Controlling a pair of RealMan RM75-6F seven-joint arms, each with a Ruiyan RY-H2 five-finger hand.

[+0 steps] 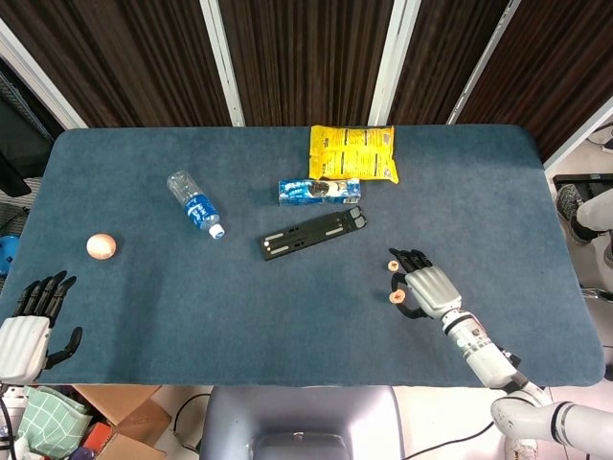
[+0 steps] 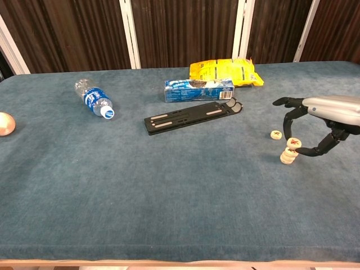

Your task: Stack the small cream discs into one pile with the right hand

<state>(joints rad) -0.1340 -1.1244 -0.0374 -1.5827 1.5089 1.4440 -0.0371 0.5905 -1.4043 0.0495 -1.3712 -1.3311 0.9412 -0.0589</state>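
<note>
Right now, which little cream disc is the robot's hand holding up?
The disc pinched in the right hand, just above the small pile. The lone disc lies flat on the table, untouched.

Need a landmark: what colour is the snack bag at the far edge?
Yellow with dark print, the snack bag shows best in the head view.

Matt blue cloth [image 2: 140,185] covering table; glossy yellow plastic bag [image 2: 225,71]; clear plastic bottle [image 2: 93,98]; smooth cream discs [image 2: 289,154] looking matt.
</note>
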